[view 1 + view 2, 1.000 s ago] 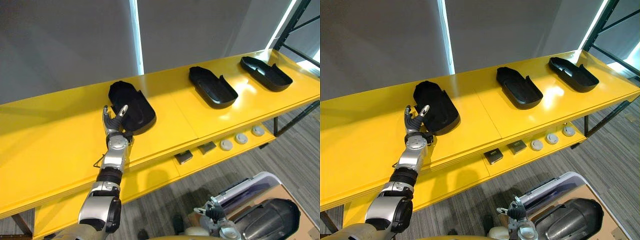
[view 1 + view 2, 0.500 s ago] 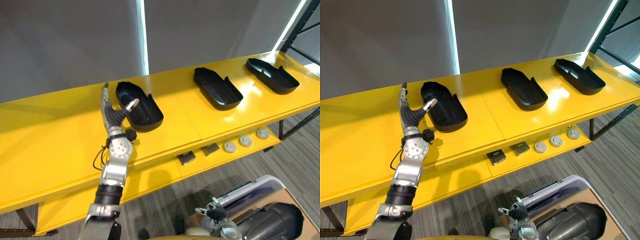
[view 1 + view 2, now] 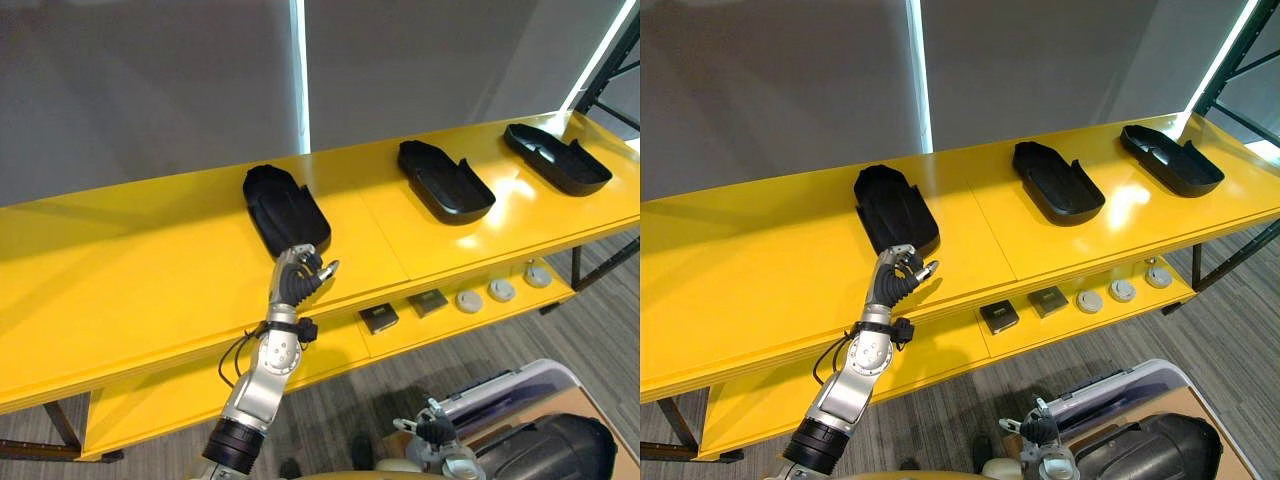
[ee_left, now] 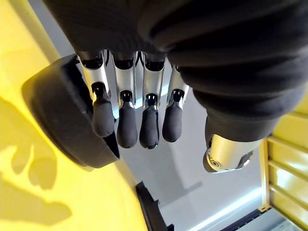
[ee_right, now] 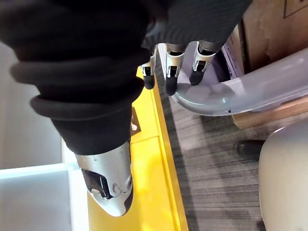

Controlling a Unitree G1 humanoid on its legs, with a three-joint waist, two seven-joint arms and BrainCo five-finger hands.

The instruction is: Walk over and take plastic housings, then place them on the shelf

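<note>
The left hand [image 3: 300,276] has drawn back to the yellow shelf's [image 3: 120,290] front edge at lower centre, fingers closing and empty. The placed housing [image 3: 285,208] lies just beyond it on the shelf, with a second housing [image 3: 445,182] and a third housing [image 3: 557,160] further along at upper right. Placing looks done; the next move is probably to close the left hand and nudge the placed housing. The right hand [image 3: 432,432] hangs loose and empty at the bottom right, by a grey bin [image 5: 250,91].

3 grey discs [image 3: 501,290], 2 dark blocks [image 3: 379,318]

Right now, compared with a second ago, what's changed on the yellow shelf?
The left hand drew back from the leftmost housing toward the front edge of the shelf, now closing. The other two housings and the low right hand stayed put.
</note>
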